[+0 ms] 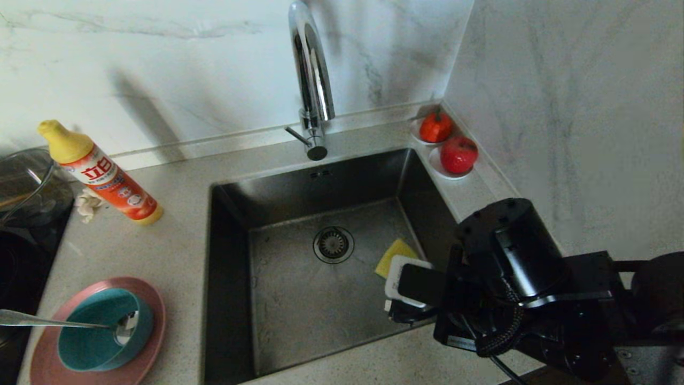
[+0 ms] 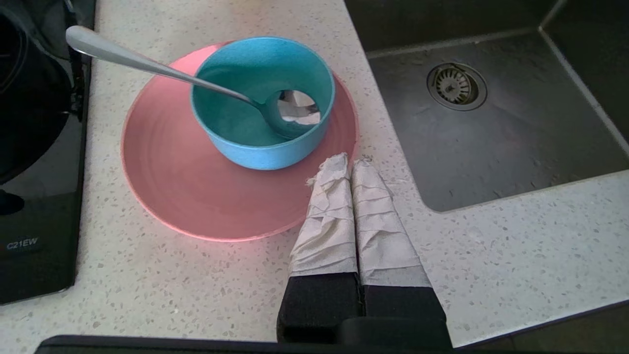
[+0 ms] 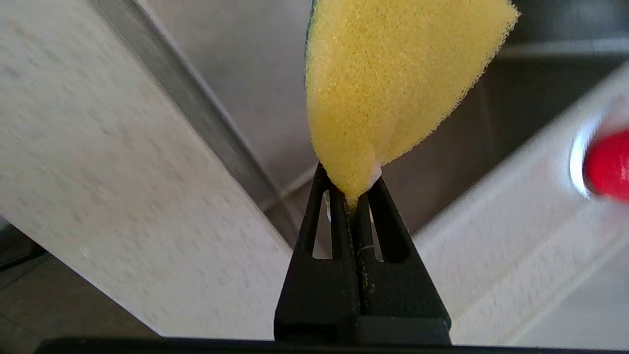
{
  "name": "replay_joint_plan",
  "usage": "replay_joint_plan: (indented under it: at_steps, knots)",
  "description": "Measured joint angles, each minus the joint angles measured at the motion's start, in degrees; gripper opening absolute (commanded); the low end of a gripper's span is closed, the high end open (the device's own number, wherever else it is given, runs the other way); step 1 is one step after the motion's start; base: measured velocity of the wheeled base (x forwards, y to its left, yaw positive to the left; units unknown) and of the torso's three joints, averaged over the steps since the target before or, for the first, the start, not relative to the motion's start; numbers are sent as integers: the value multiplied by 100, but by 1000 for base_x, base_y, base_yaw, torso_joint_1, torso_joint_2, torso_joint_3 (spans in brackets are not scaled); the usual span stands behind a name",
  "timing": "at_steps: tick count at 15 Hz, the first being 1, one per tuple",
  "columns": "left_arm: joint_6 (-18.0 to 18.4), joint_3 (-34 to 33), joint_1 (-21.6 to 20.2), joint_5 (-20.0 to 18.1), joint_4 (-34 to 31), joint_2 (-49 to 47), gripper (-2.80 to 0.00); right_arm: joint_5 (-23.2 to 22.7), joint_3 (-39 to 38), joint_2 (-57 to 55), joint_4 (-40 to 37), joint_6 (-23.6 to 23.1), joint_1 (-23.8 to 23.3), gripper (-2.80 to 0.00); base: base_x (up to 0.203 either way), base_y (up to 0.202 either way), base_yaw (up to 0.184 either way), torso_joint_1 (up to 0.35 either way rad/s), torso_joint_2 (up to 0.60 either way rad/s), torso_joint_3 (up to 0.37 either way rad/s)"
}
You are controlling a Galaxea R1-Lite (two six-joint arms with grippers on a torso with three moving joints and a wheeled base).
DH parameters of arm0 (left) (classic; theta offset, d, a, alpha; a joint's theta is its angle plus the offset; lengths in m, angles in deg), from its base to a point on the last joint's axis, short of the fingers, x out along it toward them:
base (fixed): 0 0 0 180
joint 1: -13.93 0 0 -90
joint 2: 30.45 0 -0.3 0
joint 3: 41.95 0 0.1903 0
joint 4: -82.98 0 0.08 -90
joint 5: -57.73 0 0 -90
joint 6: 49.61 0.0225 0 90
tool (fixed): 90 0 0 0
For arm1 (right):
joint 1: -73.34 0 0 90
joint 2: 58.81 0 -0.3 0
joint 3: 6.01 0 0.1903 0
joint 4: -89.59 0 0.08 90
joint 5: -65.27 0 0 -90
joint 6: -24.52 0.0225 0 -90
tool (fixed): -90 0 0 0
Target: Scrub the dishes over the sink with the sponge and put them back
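While the head view shows the right gripper [image 1: 393, 297] over the sink's [image 1: 320, 187] right side, the sponge [image 1: 394, 255] sticks out beyond its tip above the basin floor, and the bowl [image 1: 104, 330] with the spoon [image 1: 48, 321] sits on the plate [image 1: 147, 310] left of the sink. From the left wrist, the left gripper [image 2: 353, 162] hangs closed and empty just beside the plate's [image 2: 196, 196] rim. From the right wrist, the right gripper [image 3: 352, 189] pinches the sponge's [image 3: 388, 78] corner between closed fingers.
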Motion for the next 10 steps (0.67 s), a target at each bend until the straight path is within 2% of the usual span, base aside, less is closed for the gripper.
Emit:
replay_joint_plan:
  at_steps: [3,10]
  knots:
    - [2,0,0,0,0,0,-280,15,103,-232,-9,-11,206,-280,0,0,0,0,0,0]
    - [0,0,0,0,-2,0,-280,20,180,-628,104,39,301,-280,0,0,0,0,0,0]
